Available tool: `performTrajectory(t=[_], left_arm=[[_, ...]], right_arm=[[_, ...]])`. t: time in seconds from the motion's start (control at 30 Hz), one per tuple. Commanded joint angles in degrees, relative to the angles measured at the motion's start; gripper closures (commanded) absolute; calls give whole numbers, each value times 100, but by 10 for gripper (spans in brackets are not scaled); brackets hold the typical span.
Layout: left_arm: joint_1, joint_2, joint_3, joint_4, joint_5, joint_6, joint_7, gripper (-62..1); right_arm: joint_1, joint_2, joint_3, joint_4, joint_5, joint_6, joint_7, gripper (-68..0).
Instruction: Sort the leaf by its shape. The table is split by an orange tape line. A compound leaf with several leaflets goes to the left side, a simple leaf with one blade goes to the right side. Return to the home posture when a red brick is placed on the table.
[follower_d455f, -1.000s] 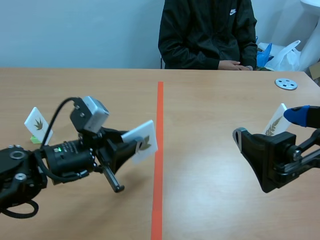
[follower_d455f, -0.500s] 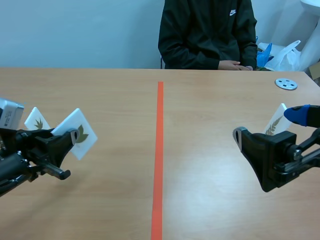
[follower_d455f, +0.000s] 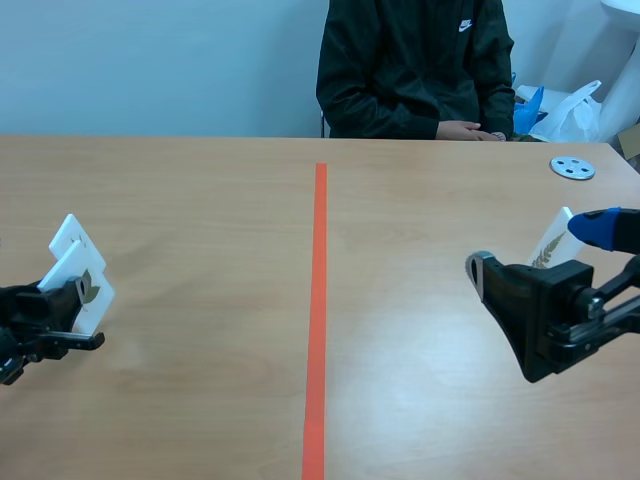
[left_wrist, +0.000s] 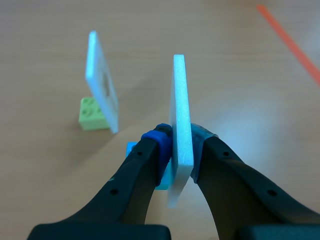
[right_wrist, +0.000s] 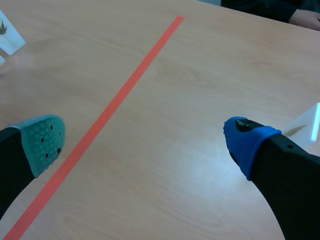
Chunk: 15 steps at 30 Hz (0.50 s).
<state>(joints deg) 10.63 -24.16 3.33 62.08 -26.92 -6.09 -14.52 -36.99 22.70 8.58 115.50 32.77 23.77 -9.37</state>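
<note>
My left gripper is shut on a white leaf card, seen edge-on between its pads, with a small cyan brick at the card's foot. In the scene view this card shows a dark leaf and hangs low at the table's far left. Just beyond it a second leaf card stands upright on a green brick. My right gripper is open with nothing between its fingers. It is on the right side, next to a card showing a feathery leaf.
The orange tape line runs down the middle of the table. A person in a black jacket sits at the far side, one hand on the table edge. A round grey disc lies at the back right.
My left arm has swung from beside the tape line to the far left, carrying the card down next to the standing card. The right arm has not moved.
</note>
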Motion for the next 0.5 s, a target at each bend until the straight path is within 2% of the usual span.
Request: performTrajectory(t=[0.0, 0.27, 0.47], left_arm=[[-225, 44, -52, -81, -31, -46, -157, -44], [-680, 271, -111, -734, -33, -37, -376, -44], [-879, 334, -181, -1137, -33, 131, -476, -44]], right_arm=[[83, 48, 48, 42, 44, -15, 87, -679], [83, 48, 48, 42, 44, -15, 90, -679], [81, 48, 48, 42, 44, -15, 87, -679]])
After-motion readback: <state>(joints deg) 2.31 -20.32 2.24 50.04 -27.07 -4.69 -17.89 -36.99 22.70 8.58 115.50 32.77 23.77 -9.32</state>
